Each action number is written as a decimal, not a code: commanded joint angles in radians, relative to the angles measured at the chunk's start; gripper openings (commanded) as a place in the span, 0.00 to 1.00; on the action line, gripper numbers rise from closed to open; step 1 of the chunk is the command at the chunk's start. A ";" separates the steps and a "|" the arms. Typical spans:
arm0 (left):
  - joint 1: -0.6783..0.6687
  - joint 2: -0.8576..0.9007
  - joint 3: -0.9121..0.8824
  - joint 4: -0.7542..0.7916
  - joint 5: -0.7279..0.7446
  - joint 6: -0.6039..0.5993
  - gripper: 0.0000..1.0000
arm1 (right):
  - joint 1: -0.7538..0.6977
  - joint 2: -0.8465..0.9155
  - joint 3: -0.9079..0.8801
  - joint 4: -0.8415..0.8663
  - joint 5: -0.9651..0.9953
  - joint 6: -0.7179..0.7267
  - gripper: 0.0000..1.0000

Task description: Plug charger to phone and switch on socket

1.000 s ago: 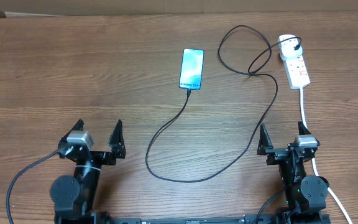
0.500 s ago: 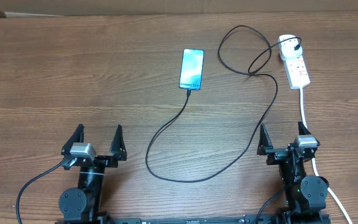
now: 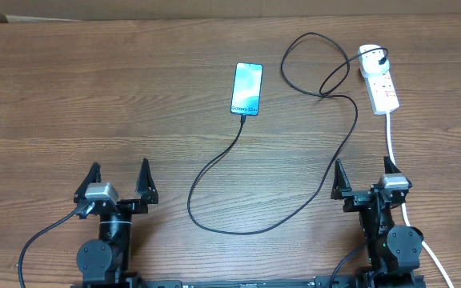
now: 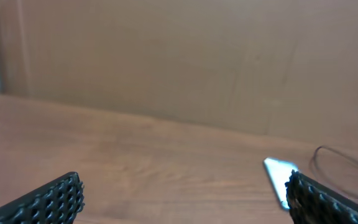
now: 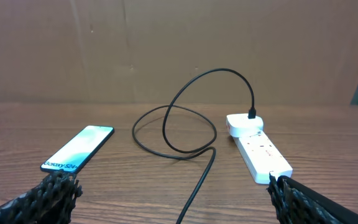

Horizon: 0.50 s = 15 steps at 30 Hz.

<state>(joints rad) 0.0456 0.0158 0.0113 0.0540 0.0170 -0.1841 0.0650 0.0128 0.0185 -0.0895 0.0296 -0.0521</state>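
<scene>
brown wood-grain table [image 3: 94, 96], tan board backdrop [image 5: 166, 37]; left gripper [image 3: 119, 172], right gripper [image 3: 363, 170] both spread wide, empty.

The overhead camera looked straight down on the table [image 3: 94, 96]; both wrist cameras sat low, facing twelve o'clock, sharing the phone [image 5: 79, 149].

phone [image 3: 246, 89] left of socket [image 3: 380, 82], charger [image 3: 326, 172] between

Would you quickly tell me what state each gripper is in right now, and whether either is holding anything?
Left gripper: open, holding nothing.
Right gripper: open, holding nothing.
</scene>
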 commanded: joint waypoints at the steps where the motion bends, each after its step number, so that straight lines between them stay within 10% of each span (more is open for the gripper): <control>1: -0.008 -0.013 -0.007 -0.052 -0.075 -0.010 1.00 | -0.004 -0.010 -0.011 0.006 -0.006 -0.002 1.00; 15: -0.008 -0.013 -0.007 -0.129 -0.069 0.145 1.00 | -0.004 -0.010 -0.011 0.006 -0.006 -0.002 1.00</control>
<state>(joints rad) 0.0456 0.0154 0.0086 -0.0757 -0.0395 -0.1116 0.0654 0.0128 0.0185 -0.0895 0.0292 -0.0525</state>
